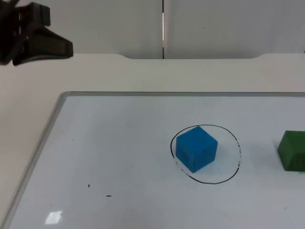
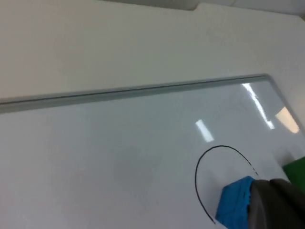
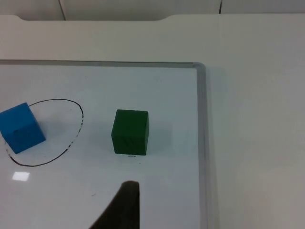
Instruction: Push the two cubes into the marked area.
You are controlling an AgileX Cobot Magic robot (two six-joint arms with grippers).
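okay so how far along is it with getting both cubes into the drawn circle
About halfway. Done: the blue cube sits inside the marked circle on the whiteboard. In hand: nothing is being pushed; the left hand hangs back over the table's far left, away from both cubes. Left: the green cube rests outside the circle, on its right, and has yet to be pushed in; the right arm's fingertip points toward it.

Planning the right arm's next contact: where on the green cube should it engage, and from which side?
Push, not grip: meet the green cube on the flat face turned away from the drawn circle, the side nearer the whiteboard's edge. It sits upright outside the ring, the blue cube already inside, so a centred shove goes straight in.
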